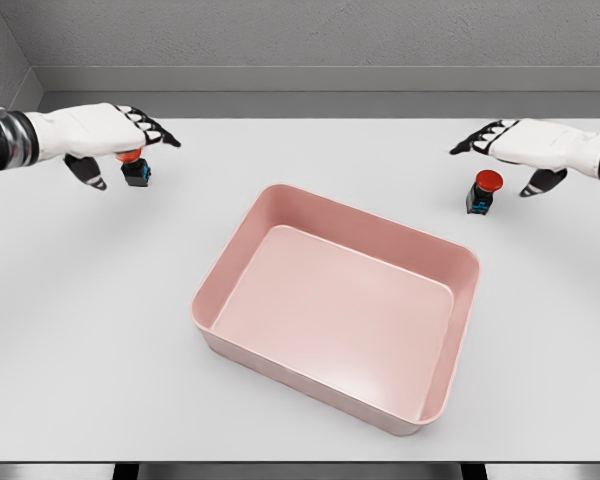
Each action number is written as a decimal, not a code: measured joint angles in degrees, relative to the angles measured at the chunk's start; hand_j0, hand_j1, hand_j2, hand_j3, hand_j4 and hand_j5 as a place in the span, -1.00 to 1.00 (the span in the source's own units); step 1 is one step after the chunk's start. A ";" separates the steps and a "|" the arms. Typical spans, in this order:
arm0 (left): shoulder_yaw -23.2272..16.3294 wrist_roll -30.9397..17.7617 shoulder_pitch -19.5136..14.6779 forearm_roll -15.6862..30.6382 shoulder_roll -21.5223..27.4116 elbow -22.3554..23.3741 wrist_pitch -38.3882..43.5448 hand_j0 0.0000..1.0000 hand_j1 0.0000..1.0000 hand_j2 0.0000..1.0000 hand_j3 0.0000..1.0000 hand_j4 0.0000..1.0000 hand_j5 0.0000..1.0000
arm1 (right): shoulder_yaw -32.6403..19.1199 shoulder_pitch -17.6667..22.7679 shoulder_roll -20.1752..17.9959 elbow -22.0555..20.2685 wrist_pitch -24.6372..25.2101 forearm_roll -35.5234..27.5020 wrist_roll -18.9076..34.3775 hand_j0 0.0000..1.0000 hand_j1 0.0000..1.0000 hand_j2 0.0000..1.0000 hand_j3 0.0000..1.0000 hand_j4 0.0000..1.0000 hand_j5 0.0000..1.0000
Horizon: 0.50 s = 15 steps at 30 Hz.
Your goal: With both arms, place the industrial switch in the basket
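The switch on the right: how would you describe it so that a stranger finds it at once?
Start at the pink basket in the middle of the table. Past its far right corner stands a switch with a red cap, below the right hand. The other switch sits far left.

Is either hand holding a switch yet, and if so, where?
No. Both hands, left and right, hover open above their switches, which stand on the table.

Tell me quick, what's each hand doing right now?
Left hand: open, fingers spread above a red-capped black industrial switch, not grasping it.
Right hand: open, hovering beside the other red-capped black switch.
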 measured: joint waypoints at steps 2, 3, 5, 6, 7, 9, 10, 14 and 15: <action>-0.07 -0.18 0.00 -0.35 -1.48 1.72 1.41 1.00 1.00 1.00 1.00 1.00 1.00 | 0.04 0.00 0.26 0.79 0.00 0.78 0.00 1.00 1.00 1.00 1.00 1.00 1.00; -0.09 -0.24 0.00 -0.58 -2.13 3.06 1.85 1.00 1.00 1.00 1.00 1.00 1.00 | 0.08 0.09 0.56 1.04 0.00 1.04 0.00 1.00 1.00 1.00 1.00 1.00 1.00; -0.11 -0.32 -0.70 -1.62 -4.07 6.85 2.42 1.00 1.00 1.00 1.00 1.00 1.00 | 0.10 0.18 1.12 1.34 0.00 1.40 0.00 1.00 1.00 1.00 1.00 1.00 1.00; -0.12 -0.34 -0.88 -2.12 -5.04 8.75 2.59 1.00 1.00 1.00 1.00 1.00 1.00 | 0.12 0.18 1.52 1.43 0.00 1.54 0.00 1.00 1.00 1.00 1.00 1.00 1.00; -0.13 -0.35 -0.97 -2.54 -5.75 10.25 2.72 1.00 1.00 1.00 1.00 1.00 1.00 | 0.15 0.18 1.92 1.49 0.00 1.65 0.01 1.00 1.00 1.00 1.00 1.00 1.00; -0.14 -0.32 -1.05 -3.19 -6.90 12.78 3.18 1.00 1.00 1.00 1.00 1.00 1.00 | 0.18 0.18 2.62 1.57 0.00 2.01 0.04 1.00 1.00 1.00 1.00 1.00 1.00; -0.16 -0.32 -1.05 -3.67 -7.48 13.58 3.43 1.00 1.00 1.00 1.00 1.00 1.00 | 0.20 0.18 2.98 1.59 0.00 2.23 0.05 1.00 1.00 1.00 1.00 1.00 1.00; -0.34 -0.32 -1.14 -5.30 -9.34 15.07 3.97 1.00 1.00 1.00 1.00 1.00 1.00 | 0.12 0.26 3.78 2.34 0.01 3.63 0.08 1.00 1.00 1.00 1.00 1.00 1.00; -0.41 -0.34 -1.32 -5.55 -9.58 15.23 4.02 1.00 1.00 1.00 1.00 1.00 1.00 | 0.10 0.26 4.20 3.03 0.01 3.97 0.10 1.00 1.00 1.00 1.00 1.00 1.00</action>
